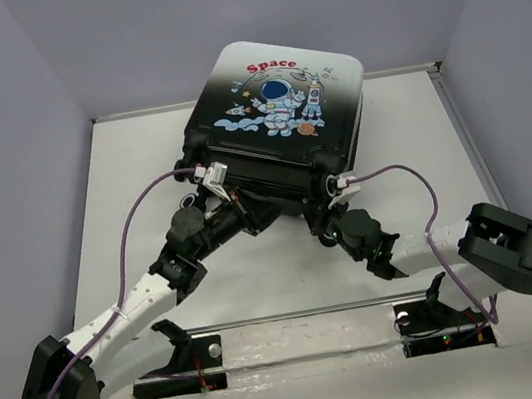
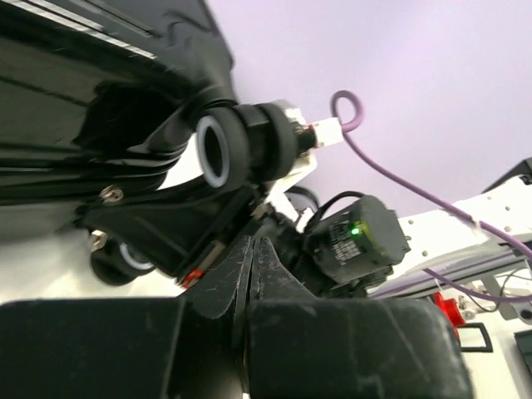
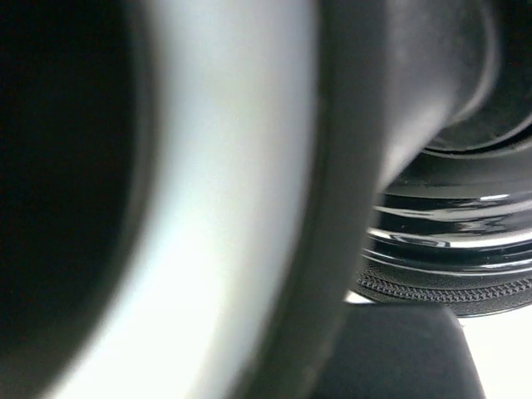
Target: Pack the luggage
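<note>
The luggage [image 1: 282, 106] is closed at the far middle of the table, astronaut print facing up and wheel end toward the arms. My left gripper [image 1: 244, 211] is by the middle of its near edge. In the left wrist view its fingers [image 2: 249, 258] press flat together with nothing between them, just below a black wheel [image 2: 241, 150] with a white hub. My right gripper [image 1: 319, 213] sits at the near right corner. A blurred wheel [image 3: 249, 199] fills the right wrist view and hides its jaws; beside it shows the shell's zipper [image 3: 440, 287].
The white table [image 1: 288, 277] has low walls on the left, right and far sides. Purple cables [image 1: 137, 215] loop over both arms. The right arm's wrist [image 2: 357, 237] with a green light sits close beyond the left fingers.
</note>
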Available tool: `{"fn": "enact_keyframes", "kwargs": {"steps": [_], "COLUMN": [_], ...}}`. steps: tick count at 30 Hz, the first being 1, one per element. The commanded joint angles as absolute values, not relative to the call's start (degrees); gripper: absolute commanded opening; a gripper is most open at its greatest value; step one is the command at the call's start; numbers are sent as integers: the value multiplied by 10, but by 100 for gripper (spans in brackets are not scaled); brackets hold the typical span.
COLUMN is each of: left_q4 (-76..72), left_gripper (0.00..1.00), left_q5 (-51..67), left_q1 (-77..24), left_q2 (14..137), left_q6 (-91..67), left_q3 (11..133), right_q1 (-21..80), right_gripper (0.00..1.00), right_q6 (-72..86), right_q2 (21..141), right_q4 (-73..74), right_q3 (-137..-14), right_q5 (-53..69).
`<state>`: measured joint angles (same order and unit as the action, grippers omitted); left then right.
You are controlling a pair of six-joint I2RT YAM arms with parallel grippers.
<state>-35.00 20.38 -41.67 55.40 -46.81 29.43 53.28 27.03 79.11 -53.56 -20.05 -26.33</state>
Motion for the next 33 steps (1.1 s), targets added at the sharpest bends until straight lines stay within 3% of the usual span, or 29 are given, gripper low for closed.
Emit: {"fn": "enact_keyframes", "kwargs": {"steps": [1, 6, 9, 11, 16, 17, 20, 22, 26, 28, 29, 30, 32, 33], "left_q4": [-399, -337, -273, -268, -282, -283, -281, -278, -283, -292, -307, -310, -330, -333], "left_gripper": [6, 6, 6, 8, 43, 64, 78, 81, 78, 64, 44, 31, 15, 13], "left_q5": [238, 267, 277, 272, 266, 270, 286, 288, 286, 278, 274, 270, 274, 279], "left_q1": [-415, -416, -427, -434, -438, -439, -439, -439, -450, -455, -456, -457, -457, -458], "left_q2": [546, 579, 637, 660, 736, 748, 795, 809, 837, 853, 859, 871, 888, 893], "left_q6": [-473, -433, -398, -393, -394, -394, -390, -388, -391, -398, -403, -417, -431, -442], "left_q3": [301, 355, 416, 434, 489, 497, 536, 542, 559, 574, 578, 591, 617, 630], "right_q1": [558, 558, 558, 558, 558, 558, 558, 558, 558, 558, 558, 558, 558, 563], "right_gripper": [7, 7, 7, 7, 7, 7, 7, 7, 7, 7, 7, 7, 7, 7], "right_q6": [253, 298, 264, 280, 300, 308, 327, 330, 338, 344, 350, 352, 353, 352], "right_q2": [801, 753, 753, 750, 716, 709, 671, 649, 599, 591, 595, 603, 613, 619], "right_q4": [-611, -530, -584, -542, -444, -427, -380, -342, -284, -283, -285, -292, -319, -333], "right_q3": [-265, -250, -228, -236, -250, -254, -251, -255, -260, -258, -260, -259, -260, -259], "right_q5": [-304, -365, -313, -273, -195, -186, -164, -163, -154, -149, -149, -148, -136, -130]}}
